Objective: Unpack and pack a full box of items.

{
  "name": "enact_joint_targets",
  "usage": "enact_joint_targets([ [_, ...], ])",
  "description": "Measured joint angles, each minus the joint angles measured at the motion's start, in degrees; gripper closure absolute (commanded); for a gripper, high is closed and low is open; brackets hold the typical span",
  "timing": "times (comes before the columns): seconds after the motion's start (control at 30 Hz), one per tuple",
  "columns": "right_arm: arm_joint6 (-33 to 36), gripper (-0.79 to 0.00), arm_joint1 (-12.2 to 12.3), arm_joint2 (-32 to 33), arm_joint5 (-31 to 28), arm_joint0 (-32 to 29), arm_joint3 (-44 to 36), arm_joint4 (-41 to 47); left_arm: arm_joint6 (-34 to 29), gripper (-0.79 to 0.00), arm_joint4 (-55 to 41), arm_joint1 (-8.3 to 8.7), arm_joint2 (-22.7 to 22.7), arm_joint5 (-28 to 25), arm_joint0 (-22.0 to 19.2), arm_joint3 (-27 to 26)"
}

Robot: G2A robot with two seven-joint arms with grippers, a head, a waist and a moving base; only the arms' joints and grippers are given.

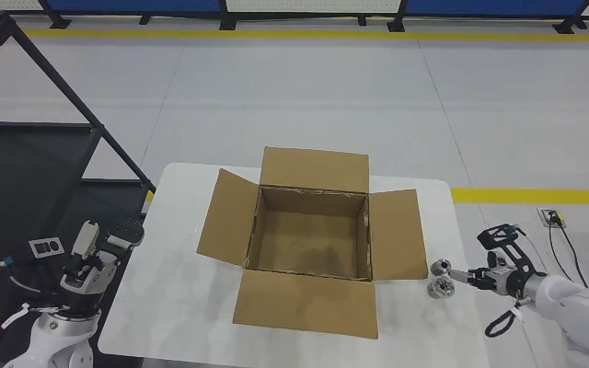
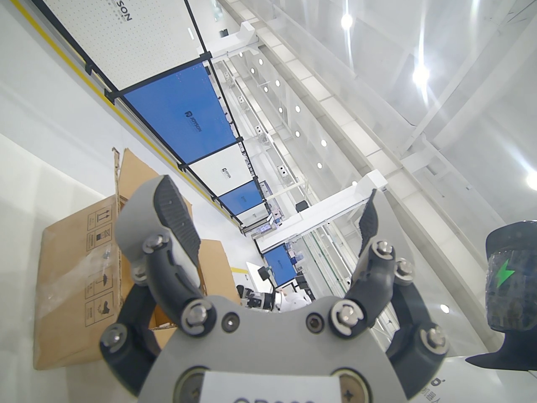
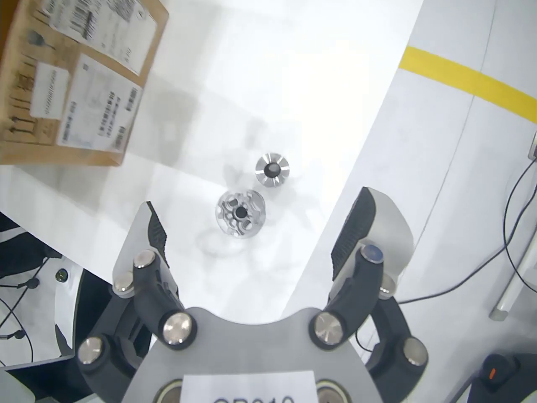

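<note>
While open, box (image 1: 314, 171) mouth upward.

box (image 1: 304, 304): matt cardboard | hub (image 3: 240, 213): shiny metal (machined) | table (image 3: 260, 64): smooth

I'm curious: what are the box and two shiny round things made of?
The box looks like matte brown cardboard, flaps folded. The bigger round part and smaller round part look like bare metal, maybe steel or aluminium: silvery, glinting.

Ahead of the right claw (image 3: 256, 199), a holed disc (image 3: 241, 213) and a slotted disc (image 3: 272, 169) are gleaming silver on the white table (image 3: 293, 64). The claw's ribbed pads (image 3: 351, 228) are showing black, the box (image 3: 154, 31) beyond brown with white labels.
</note>
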Motion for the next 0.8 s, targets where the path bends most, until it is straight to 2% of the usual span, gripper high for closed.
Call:
enact_joint_targets([
  [0.2, 1.15, -0.785, 0.37, -3.41, -3.50, -0.79, 2.48, -1.82, 0.00, -0.785, 0.00, 0.00, 0.00, 0.00, 0.00, 0.00],
  [0.53, -0.61, -0.785, 0.36, -10.26, -4.54, 4.13, 11.22, -1.90, 0.00, -0.785, 0.00, 0.00, 0.00, 0.00, 0.00, 0.00],
  [0.57, -0.70, -0.730, 0.38, -10.65, -4.75, 4.61, 11.87, -1.79, 0.00, -0.785, 0.00, 0.00, 0.00, 0.00, 0.00, 0.00],
  [0.63, -0.79, -0.708, 0.43, -11.44, -5.60, 5.63, 13.31, -1.26, 0.00, -0.785, 0.00, 0.00, 0.00, 0.00, 0.00, 0.00],
  [0.67, -0.80, -0.662, 0.46, -11.74, -5.92, 6.08, 13.94, -1.09, 0.00, -0.785, 0.00, 0.00, 0.00, 0.00, 0.00, 0.00],
  [0.7, -0.83, -0.585, 0.49, -12.07, -6.16, 6.56, 14.62, -0.97, 0.00, -0.785, 0.00, 0.00, 0.00, 0.00, 0.00, 0.00],
  [0.77, -0.89, -0.511, 0.51, -12.99, -6.56, 7.65, 16.10, -0.73, 0.00, -0.785, 0.00, 0.00, 0.00, 0.00, 0.00, 0.00],
  [0.8, -0.93, -0.388, 0.51, -13.37, -6.68, 8.08, 16.68, -0.60, 0.00, -0.785, 0.00, 0.00, 0.00, 0.00, 0.00, 0.00],
])
